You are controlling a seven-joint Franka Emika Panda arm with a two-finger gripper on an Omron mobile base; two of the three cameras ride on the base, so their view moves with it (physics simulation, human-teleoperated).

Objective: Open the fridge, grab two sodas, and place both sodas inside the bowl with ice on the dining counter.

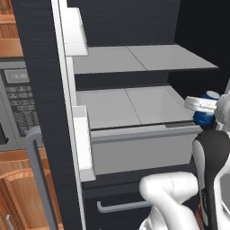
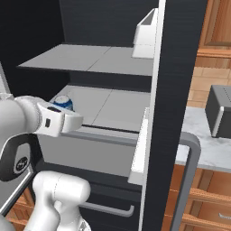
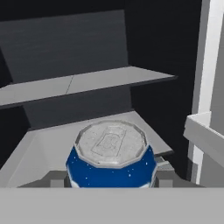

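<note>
Now your gripper [image 3: 111,181] pinches the blue soda [image 3: 111,162] at frame bottom, jaws flanking its body so it lifts off the fridge shelf [image 1: 148,105] upright.

Gripper carries blue soda [image 3: 111,164].

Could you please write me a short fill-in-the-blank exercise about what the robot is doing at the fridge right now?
1. The fridge doors stand ____.
2. The soda can between the fingers of the gripper is ____ in colour.
3. The can's top is ____ in colour.
4. The can is held clear of a grey ____ inside the fridge.

Missing words: open; blue; silver; shelf
</note>
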